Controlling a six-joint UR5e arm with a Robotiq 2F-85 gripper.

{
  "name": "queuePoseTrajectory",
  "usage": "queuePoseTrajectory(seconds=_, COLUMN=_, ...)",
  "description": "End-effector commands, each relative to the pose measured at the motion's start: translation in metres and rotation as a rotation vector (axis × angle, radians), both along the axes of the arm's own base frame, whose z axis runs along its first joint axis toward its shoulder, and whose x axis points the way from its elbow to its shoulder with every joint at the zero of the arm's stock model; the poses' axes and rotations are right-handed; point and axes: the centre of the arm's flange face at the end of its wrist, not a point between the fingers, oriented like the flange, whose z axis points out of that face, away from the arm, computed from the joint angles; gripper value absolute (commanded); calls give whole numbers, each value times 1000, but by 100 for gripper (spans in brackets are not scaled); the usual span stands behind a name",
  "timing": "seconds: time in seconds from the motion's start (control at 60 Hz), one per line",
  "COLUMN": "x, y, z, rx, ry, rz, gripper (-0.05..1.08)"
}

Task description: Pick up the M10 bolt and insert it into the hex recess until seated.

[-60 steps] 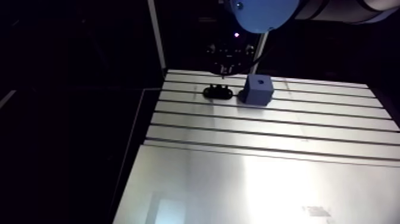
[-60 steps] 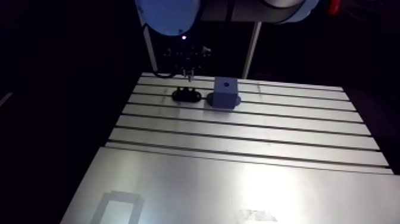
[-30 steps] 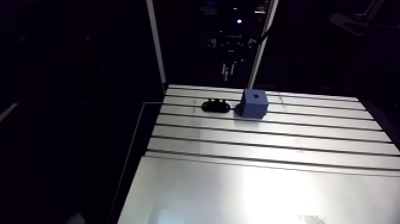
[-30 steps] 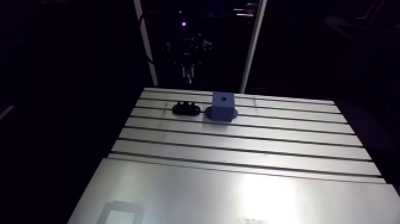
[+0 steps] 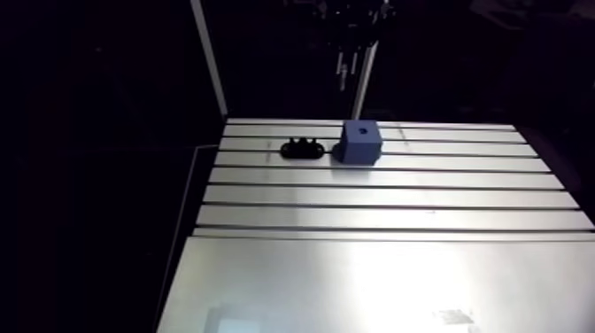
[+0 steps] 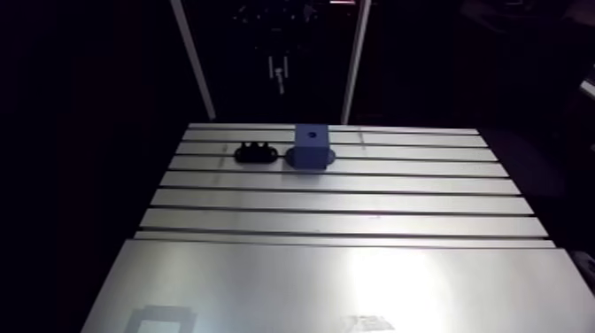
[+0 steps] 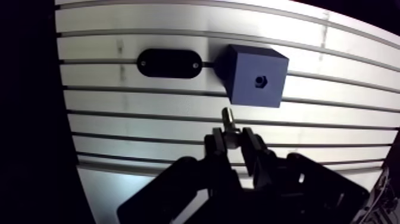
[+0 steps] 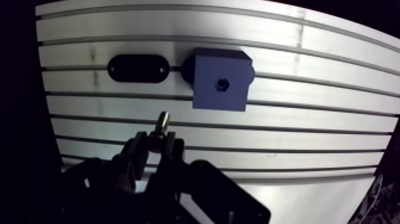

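In the wrist view my gripper [image 7: 233, 140] is shut on the M10 bolt [image 7: 228, 121], whose threaded shank sticks out ahead of the fingertips. It hangs high above the slotted table. Ahead of the bolt stands a blue block [image 7: 254, 76] with a small hex recess [image 7: 260, 80] in its upper face. Beside the block lies a black oval holder [image 7: 169, 63]. In the arm view the gripper [image 5: 343, 73] hangs small and dark above the table's far edge, over the block [image 5: 359, 143] and the holder [image 5: 302, 148].
The slotted aluminium table [image 5: 381, 204] runs forward to a smooth bright plate [image 5: 372, 283] near its front. A pale upright post [image 5: 205, 58] stands behind the far left corner and another [image 5: 362, 80] stands behind the block.
The gripper has risen with the bolt from just above the black holder to well above the table. The arm camera has shifted, so the whole scene sits differently.
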Motion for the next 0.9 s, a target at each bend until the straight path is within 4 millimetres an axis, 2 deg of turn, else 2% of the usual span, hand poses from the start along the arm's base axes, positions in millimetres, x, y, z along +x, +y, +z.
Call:
queuePoseTrajectory(seconds=0.017, x=-15, y=16, z=-8, rx=-2, ry=-42, rz=-10, gripper=75)
queuePoseTrajectory(seconds=0.317, x=-26, y=41, z=-32, rx=-4, ry=-86, rz=-30, gripper=75)
queuePoseTrajectory(seconds=0.417, x=-28, y=48, z=-34, rx=-5, ry=-87, rz=-31, gripper=75)
queuePoseTrajectory(seconds=0.717, x=-28, y=55, z=-38, rx=-5, ry=-89, rz=-31, gripper=75)
queuePoseTrajectory(seconds=0.9, x=-30, y=56, z=-41, rx=-13, ry=-92, rz=33, gripper=75)
